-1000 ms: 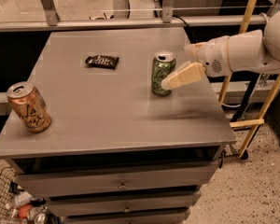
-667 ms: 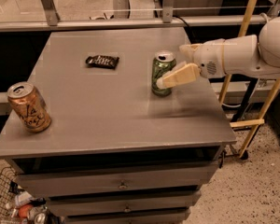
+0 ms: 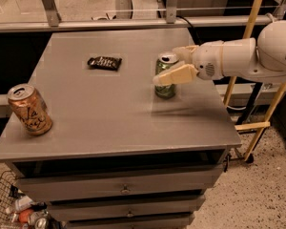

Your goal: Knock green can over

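- The green can (image 3: 165, 90) stood upright on the counter (image 3: 114, 118), right of centre and nearer the far edge.
- The claw (image 3: 165, 66) reached in from the right at the height of the can's upper half, on a white arm (image 3: 238, 56) that was cut off by the right border.
- Its fingers were spread. The near one (image 3: 175, 74) lay across the front of the can and hid the middle of its label, and the far one (image 3: 183, 51) sat behind and to the right of the silver top.
- Whether either finger actually touched the can could not be told.
- An orange-bronze can (image 3: 29, 109) stood upright near the left edge, well apart from the green one.
- A dark packet (image 3: 104, 62) lay flat toward the back-left; its print was too small to read.
- Drawers (image 3: 124, 189) below the counter were partly in shadow.
- A wire basket (image 3: 4, 209) at the bottom left was cut off, and its contents were hard to make out.
- A yellow frame (image 3: 255, 14) rose behind the arm, which partly hid it.
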`<state>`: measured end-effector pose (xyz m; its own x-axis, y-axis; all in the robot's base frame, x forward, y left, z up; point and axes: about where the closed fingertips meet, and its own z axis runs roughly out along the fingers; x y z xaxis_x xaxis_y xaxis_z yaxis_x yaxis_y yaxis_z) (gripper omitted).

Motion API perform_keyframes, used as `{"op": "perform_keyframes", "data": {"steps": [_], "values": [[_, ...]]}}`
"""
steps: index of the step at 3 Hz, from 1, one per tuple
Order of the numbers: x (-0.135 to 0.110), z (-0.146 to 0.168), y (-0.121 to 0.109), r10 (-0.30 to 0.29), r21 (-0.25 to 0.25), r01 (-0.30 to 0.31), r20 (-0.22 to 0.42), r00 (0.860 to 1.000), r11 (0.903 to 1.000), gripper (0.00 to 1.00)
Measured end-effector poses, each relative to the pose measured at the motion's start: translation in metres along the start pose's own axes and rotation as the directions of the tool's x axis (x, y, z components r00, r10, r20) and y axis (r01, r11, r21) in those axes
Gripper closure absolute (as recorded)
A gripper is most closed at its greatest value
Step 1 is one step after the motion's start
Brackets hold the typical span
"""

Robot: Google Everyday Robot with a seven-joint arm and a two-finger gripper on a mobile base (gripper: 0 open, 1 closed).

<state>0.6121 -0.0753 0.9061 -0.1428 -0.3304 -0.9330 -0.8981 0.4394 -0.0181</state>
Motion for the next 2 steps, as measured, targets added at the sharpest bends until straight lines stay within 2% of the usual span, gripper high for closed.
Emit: {"op": "perform_keyframes", "data": {"steps": [2], "values": [[-0.0026,0.0087,0.0049,-0.004,-0.022,0.005,0.020,1.000,0.9998,0.64]]}}
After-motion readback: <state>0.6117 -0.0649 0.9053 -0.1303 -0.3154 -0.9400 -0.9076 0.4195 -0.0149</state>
